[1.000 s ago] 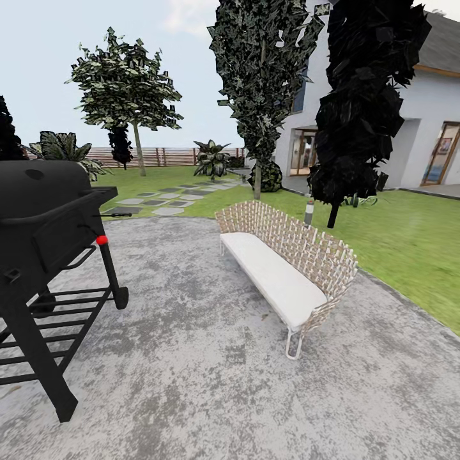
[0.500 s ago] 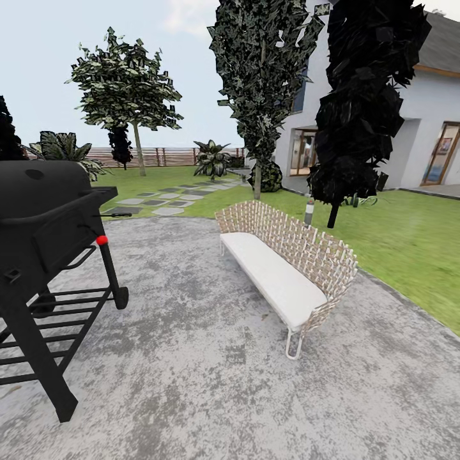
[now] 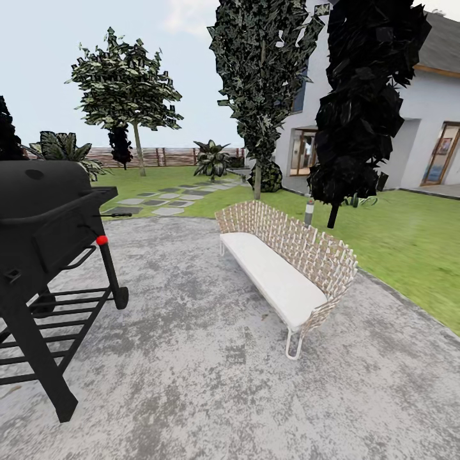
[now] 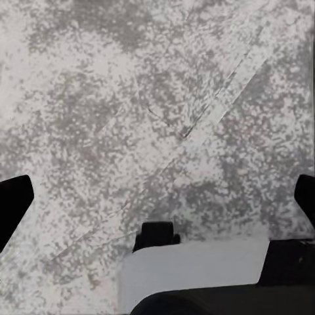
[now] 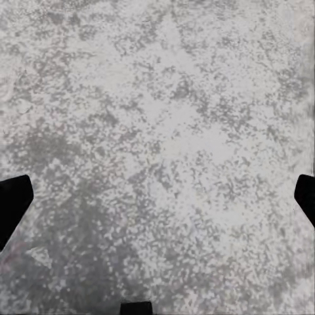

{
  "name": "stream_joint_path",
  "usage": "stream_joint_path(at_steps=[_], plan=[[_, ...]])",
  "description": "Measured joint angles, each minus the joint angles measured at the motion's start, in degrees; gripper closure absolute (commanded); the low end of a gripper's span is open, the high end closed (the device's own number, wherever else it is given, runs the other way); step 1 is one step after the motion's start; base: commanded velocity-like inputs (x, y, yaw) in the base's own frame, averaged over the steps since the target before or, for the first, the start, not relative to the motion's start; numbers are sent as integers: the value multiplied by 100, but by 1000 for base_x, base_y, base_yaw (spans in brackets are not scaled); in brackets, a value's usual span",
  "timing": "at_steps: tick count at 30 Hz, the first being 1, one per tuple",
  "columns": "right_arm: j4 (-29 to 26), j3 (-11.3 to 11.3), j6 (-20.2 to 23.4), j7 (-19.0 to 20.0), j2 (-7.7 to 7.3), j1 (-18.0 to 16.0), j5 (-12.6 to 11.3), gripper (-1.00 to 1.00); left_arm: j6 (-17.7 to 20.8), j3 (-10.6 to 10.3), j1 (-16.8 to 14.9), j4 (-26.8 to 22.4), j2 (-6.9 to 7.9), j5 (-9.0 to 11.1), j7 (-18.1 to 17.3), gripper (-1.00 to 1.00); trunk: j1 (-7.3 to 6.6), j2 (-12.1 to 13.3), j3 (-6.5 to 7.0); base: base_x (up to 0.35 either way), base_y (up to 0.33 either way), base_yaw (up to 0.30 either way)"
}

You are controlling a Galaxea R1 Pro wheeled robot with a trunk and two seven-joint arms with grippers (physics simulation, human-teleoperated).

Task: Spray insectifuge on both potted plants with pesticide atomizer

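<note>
On the grey patio (image 3: pixel 191 358) between grill (image 3: pixel 45 223) and bench (image 3: pixel 281 275), both end effectors, left (image 4: pixel 157 197) and right (image 5: pixel 157 197), gape empty; lawn (image 3: pixel 396 230) ahead, spraying not yet begun.

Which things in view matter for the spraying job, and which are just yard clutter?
For the job:
- garden lawn
- small green rosettes beyond the bench, possibly the potted plants, too small to be sure

Just standing about:
- black grill
- the bench
- slim post behind the bench, likely a garden light
- house
- big broad-leaved plant
</note>
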Motion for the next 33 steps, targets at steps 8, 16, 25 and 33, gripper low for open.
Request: stream_joint_path(at_steps=[8, 16, 25, 33], plan=[[-507, -2, -388, 11, -67, -169, 13, -100, -77, -12, -823, -632, 36, -14, 5, -100, 0, 0, -1, 0, 0, 0], [-495, 3, -393, 13, -211, -169, 25, -100, -87, -27, -835, -597, 39, -22, -2, -100, 0, 0, -1, 0, 0, 0], [-489, 0, -389, 14, -204, -170, 26, -100, -86, -30, -872, -593, 40, -23, -2, -100, 0, 0, -1, 0, -212, 159], [-488, 5, -392, 14, -203, -171, 26, -100, -86, -31, -873, -594, 40, -21, -2, -100, 0, 0, -1, 0, -270, 269]])
